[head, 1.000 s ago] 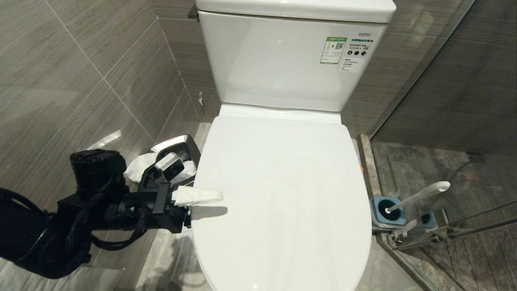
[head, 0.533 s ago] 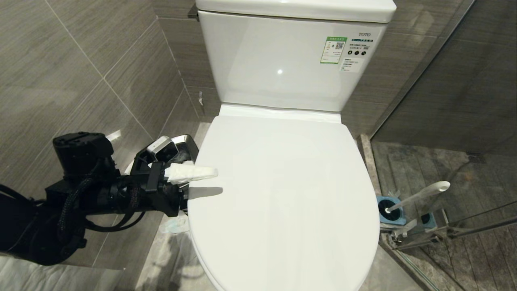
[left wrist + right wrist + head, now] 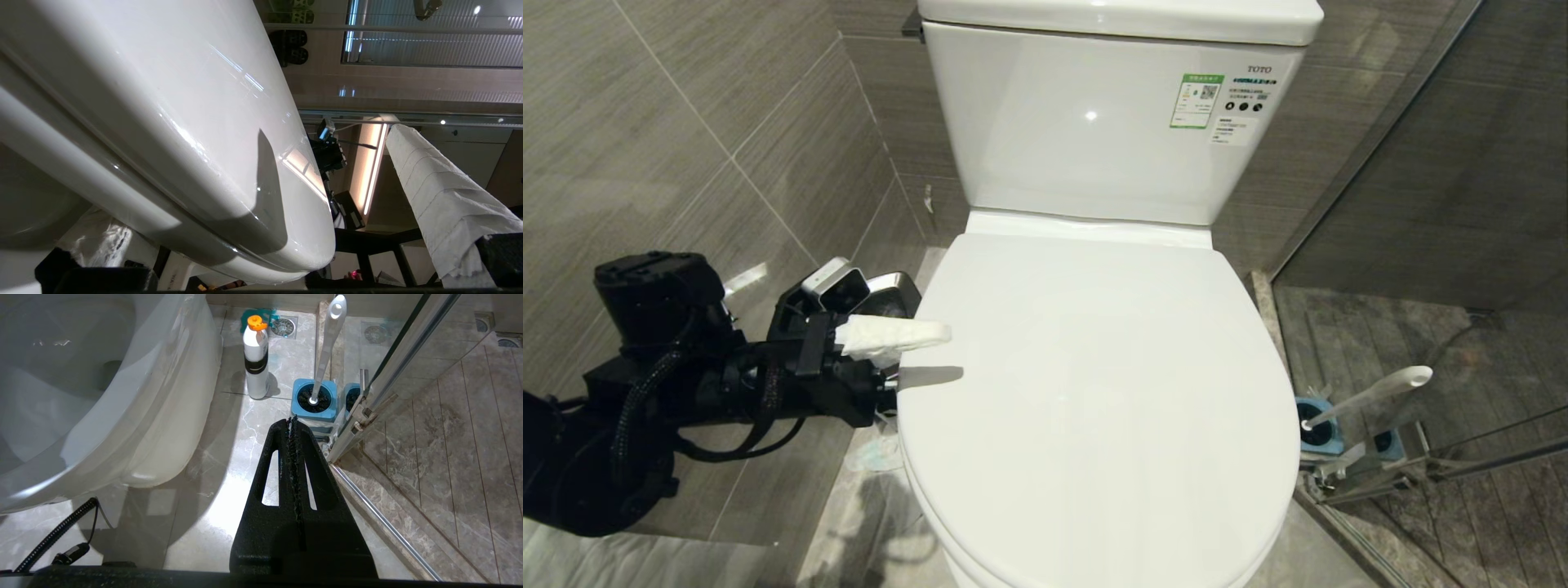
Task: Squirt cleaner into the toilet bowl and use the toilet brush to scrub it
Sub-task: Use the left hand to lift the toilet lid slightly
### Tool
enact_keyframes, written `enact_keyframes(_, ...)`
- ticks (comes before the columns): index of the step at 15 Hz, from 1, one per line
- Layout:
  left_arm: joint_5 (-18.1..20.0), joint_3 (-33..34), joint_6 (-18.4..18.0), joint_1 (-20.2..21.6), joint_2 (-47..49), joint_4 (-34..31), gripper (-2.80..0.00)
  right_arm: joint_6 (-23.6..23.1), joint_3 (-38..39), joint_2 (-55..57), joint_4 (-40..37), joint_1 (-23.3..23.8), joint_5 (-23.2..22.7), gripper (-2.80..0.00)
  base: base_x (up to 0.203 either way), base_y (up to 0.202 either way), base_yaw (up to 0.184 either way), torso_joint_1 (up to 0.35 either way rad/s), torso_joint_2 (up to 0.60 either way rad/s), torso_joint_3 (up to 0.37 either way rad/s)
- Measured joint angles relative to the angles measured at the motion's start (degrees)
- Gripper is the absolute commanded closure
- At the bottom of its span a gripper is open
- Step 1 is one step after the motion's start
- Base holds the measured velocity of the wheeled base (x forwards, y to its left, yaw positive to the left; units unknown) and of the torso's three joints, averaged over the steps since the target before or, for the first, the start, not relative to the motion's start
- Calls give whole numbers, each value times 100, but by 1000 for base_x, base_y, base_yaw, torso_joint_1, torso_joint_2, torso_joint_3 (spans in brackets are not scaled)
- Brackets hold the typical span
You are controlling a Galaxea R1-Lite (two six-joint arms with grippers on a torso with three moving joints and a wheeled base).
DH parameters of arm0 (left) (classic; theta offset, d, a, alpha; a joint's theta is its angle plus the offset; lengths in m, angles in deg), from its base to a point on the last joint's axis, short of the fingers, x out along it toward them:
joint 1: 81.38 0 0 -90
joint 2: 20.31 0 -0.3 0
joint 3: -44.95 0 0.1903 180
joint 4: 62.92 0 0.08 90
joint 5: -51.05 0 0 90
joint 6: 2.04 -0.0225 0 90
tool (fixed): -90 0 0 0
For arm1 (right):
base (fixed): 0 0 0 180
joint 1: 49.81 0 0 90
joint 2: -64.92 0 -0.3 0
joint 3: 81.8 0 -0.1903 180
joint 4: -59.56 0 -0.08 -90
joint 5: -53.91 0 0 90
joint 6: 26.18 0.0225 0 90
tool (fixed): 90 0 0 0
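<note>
Head view: left gripper (image 3: 907, 359) spread wide, straddling edge of lid (image 3: 1094, 392), lifting it off toilet bowl (image 3: 135, 428). Next: swing lid fully upright. Right gripper (image 3: 293, 428) shut, parked; toilet brush (image 3: 327, 347) just beyond it.

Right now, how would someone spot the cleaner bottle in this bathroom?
Start at the toilet bowl and look down to the floor beside it, toward the glass shower door. The cleaner bottle stands upright there, next to the toilet brush in its blue-topped holder. It alone has an orange cap.
</note>
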Motion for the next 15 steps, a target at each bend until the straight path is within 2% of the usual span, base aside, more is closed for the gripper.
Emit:
enact_keyframes(4, 14, -133, 381, -11, -44, 281, -280, 0, 0, 0, 0, 0, 0, 0, 0, 0, 0, 0, 0, 0)
enact_keyframes(9, 4, -146, 1210, -44, -58, 1085, -280, 0, 0, 0, 0, 0, 1, 0, 0, 0, 0, 0, 0, 0)
enact_keyframes(15, -1, -146, 1256, -37, -81, 1157, -280, 0, 0, 0, 0, 0, -1, 0, 0, 0, 0, 0, 0, 0)
